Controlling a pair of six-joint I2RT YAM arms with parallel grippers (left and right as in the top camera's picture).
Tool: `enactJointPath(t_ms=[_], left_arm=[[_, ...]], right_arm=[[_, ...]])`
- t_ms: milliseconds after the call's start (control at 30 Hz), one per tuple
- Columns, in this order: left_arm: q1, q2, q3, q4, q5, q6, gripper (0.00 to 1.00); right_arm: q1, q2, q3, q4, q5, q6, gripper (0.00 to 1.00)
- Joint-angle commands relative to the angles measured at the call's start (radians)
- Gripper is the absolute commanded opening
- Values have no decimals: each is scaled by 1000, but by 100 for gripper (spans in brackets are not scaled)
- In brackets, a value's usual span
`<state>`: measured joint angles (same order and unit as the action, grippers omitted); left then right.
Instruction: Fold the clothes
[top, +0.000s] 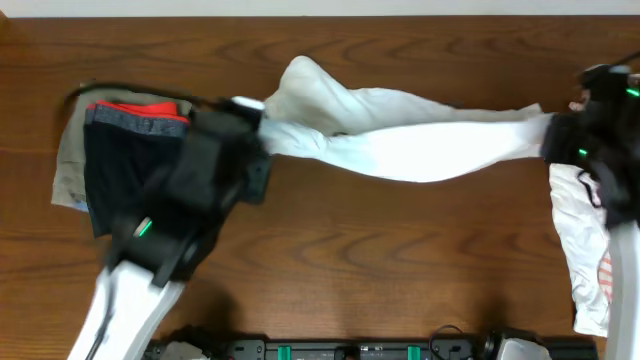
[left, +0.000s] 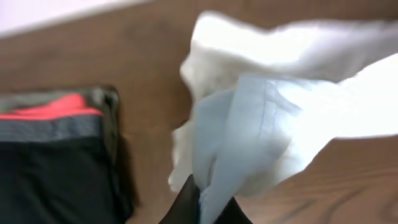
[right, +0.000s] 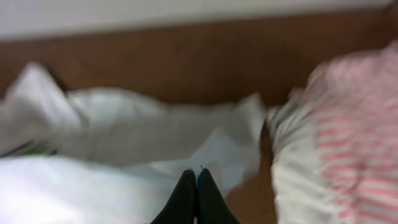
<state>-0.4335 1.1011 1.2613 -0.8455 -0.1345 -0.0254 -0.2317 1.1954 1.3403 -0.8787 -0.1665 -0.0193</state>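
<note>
Here white shirt (top: 400, 145) stretched btwn left tool (top: 258, 128), right tool (top: 552, 135).

Looks like robot lab / test bench. Evidence: left arm (top: 130, 300) + right arm (top: 628, 270) w/ green LEDs (top: 144, 228) over wood-grain table (top: 340, 250); black equipment rail (top: 350, 350) w/ cables at near edge; plain pale wall (top: 300, 6) behind. Only props are clothes: white shirt (top: 400, 140), folded stack (top: 120, 165), striped top (top: 590, 270).

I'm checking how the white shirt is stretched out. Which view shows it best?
Overhead: the white shirt shows whole, end to end. The left wrist view shows only one bunched end, the right wrist view a blurred part.
</note>
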Motion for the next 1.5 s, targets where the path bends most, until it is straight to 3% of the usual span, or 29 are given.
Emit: enactJointPath(t_ms=[0,200,467,600,700,767,867,967,1133,1300,1467], left_arm=[[2,-132,26,31,-5,2,6],[2,-135,23,100,-6,2,6],[9,161,19,197,-5,3,6],[63,406,19,426,-5,40,6],[133,573,49,747,4,86,6],[169,628,132,842,48,97,6],[204,644,343,846,80,103,6],[222,636,547,762,79,135,6],[226,620,774,453,85,175,6],[225,561,790,45,202,170,6],[225,558,772,-372,403,115,6]], right_arm=[[4,-81,54,-16,74,11,1],[3,1,60,-11,76,11,1],[14,340,60,97,60,-5,1],[34,542,60,305,33,-3,1],[56,654,107,511,4,52,1],[69,672,201,522,5,81,1],[76,661,410,453,11,85,1],[73,658,660,297,13,76,1],[71,658,918,10,78,23,1],[68,658,956,-322,130,-14,1],[68,664,881,-576,145,-24,1]])
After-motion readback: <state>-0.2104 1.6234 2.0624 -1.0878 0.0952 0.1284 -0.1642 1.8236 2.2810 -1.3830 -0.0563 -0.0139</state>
